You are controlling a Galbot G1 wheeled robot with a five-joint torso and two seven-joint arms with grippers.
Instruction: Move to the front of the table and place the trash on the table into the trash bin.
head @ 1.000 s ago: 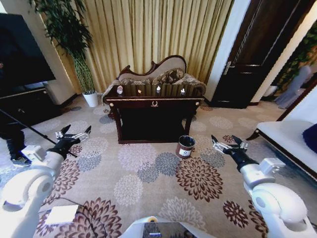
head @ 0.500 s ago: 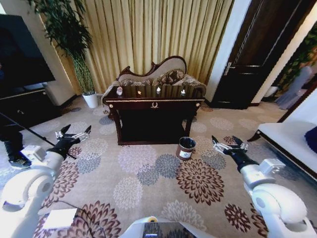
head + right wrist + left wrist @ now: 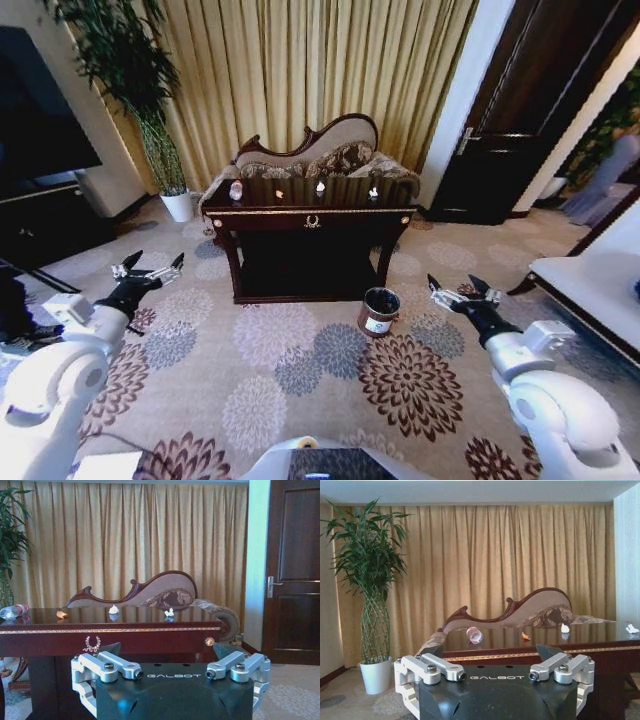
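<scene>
The dark table (image 3: 312, 213) with gold trim stands ahead of the robot, in front of a chaise (image 3: 315, 150) and gold curtains (image 3: 310, 70). Compared with the views half a second and one second earlier, the table sits slightly lower and larger in the head view and the carpet (image 3: 300, 370) pattern has slid toward the robot, which indicates that the base is driving forward; the objects themselves have not moved. The bottle (image 3: 236, 189) lies at the left end of the tabletop, with an orange scrap (image 3: 279, 193) and two white scraps (image 3: 320, 187) to its right. The trash bin (image 3: 378, 311) stands on the carpet near the table's front right leg. The left gripper (image 3: 148, 272) and right gripper (image 3: 463, 293) hover low at either side, jaws spread and empty. The approach appears unfinished: the table is beyond reach.
</scene>
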